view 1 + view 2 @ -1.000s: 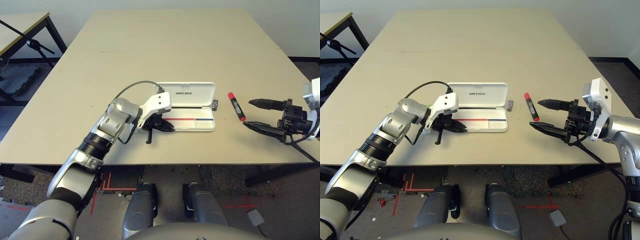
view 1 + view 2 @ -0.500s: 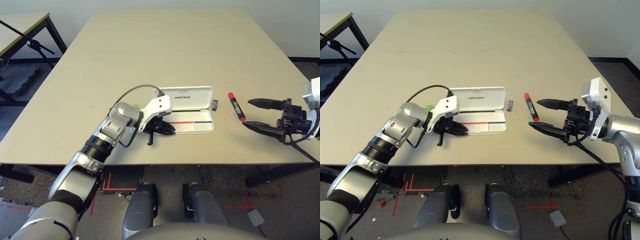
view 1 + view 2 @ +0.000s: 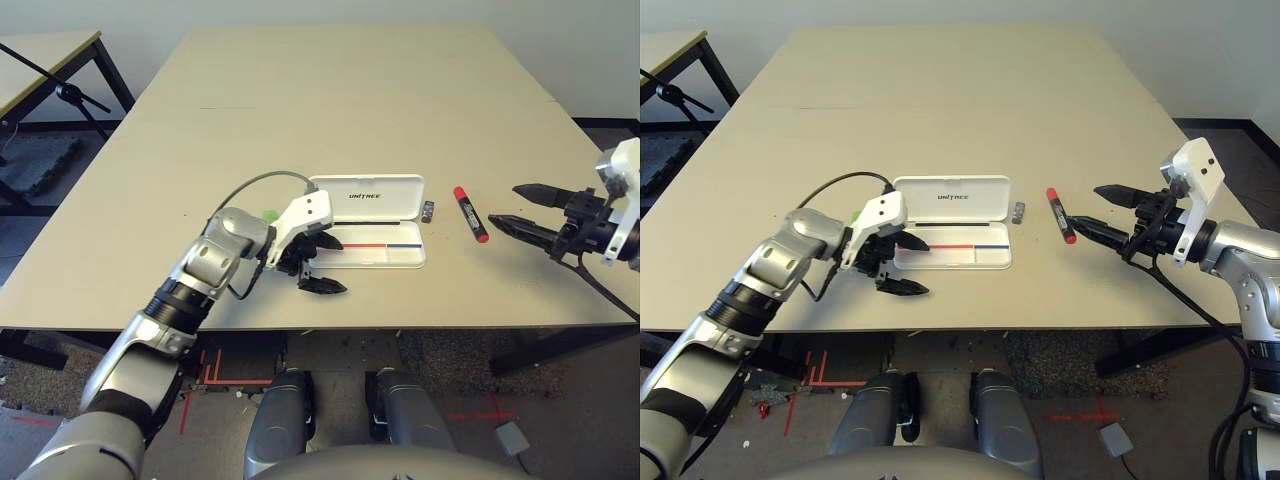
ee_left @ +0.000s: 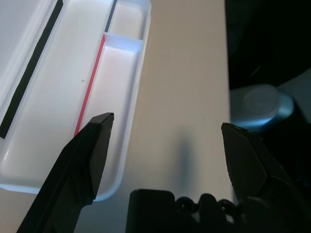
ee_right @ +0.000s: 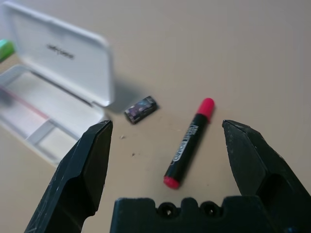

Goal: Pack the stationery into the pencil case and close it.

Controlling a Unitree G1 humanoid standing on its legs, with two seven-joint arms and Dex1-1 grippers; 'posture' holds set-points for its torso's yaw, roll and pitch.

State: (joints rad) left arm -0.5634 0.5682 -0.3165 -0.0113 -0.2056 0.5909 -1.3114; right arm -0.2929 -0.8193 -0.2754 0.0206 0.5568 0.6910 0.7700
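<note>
Pencil case [image 3: 368,220] lies open near the table's [image 3: 330,90] front edge, nothing packed; left gripper [image 3: 318,262] stands spread and empty; right gripper [image 3: 518,207], spread, must be closed on red marker [image 3: 471,213].

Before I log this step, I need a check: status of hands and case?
Left hand open beside open case. Right hand open, near marker. Marker and small block on table, not packed.

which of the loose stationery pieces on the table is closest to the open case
The tiny dark block, lying just off the pencil case's right end. The red marker lies farther right, toward the right gripper.
</note>
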